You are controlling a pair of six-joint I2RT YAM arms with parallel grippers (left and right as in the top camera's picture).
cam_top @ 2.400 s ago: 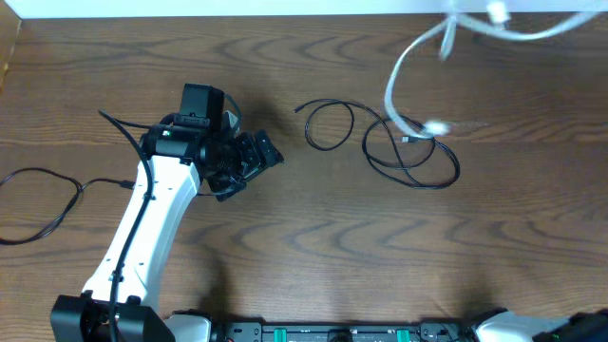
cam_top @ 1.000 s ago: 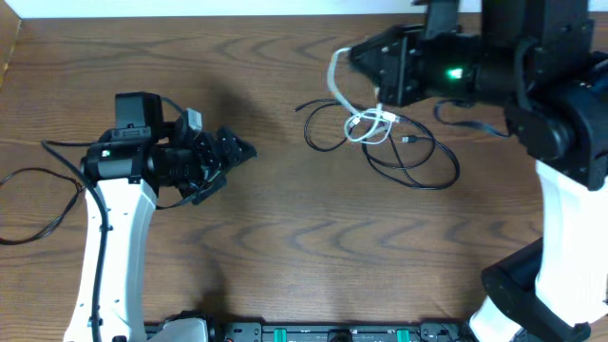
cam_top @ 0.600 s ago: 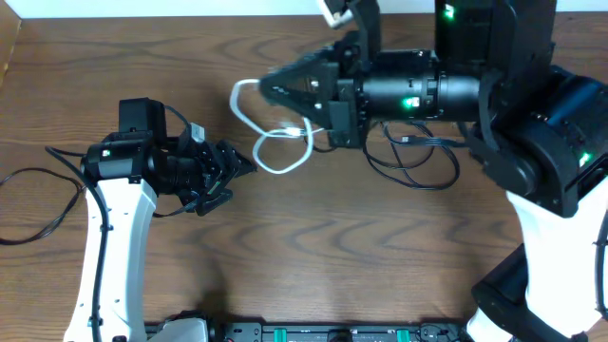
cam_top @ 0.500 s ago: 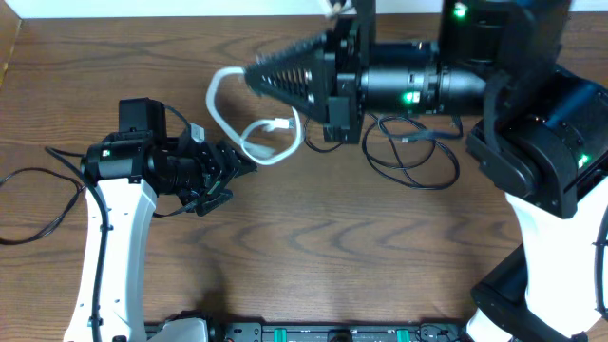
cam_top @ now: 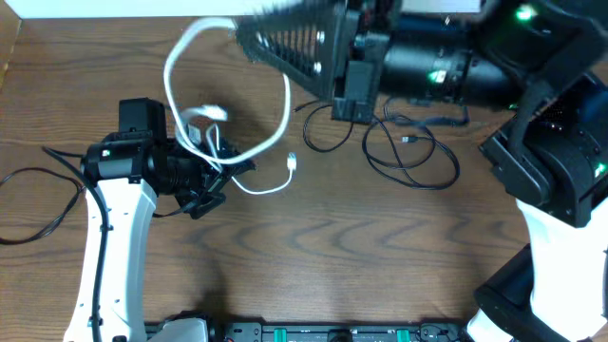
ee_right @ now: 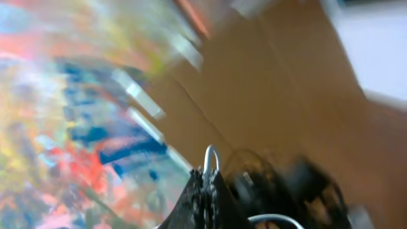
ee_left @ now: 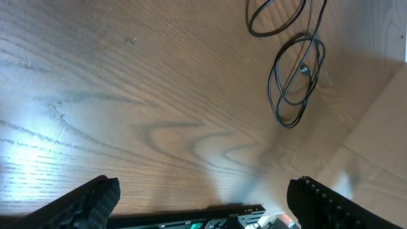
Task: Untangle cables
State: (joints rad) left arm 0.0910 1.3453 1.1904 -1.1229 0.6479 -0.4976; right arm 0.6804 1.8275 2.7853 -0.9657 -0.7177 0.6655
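1. Overhead: the right end effector (cam_top: 249, 38) pinches the white cable (cam_top: 169, 74). The cable's loop sweeps left and down across the left end effector (cam_top: 211, 179); contact there cannot be told. The black cables (cam_top: 410, 152) lie on the desk (cam_top: 332, 247), right of the loop.
2. Left wrist: the left end effector (ee_left: 206, 200) is spread, with nothing between its fingers. The black cables (ee_left: 296, 76) lie well ahead.
3. Right wrist: blurred. The right end effector (ee_right: 206, 191) is pressed together on the white cable (ee_right: 210, 156), which pokes just past its tips.
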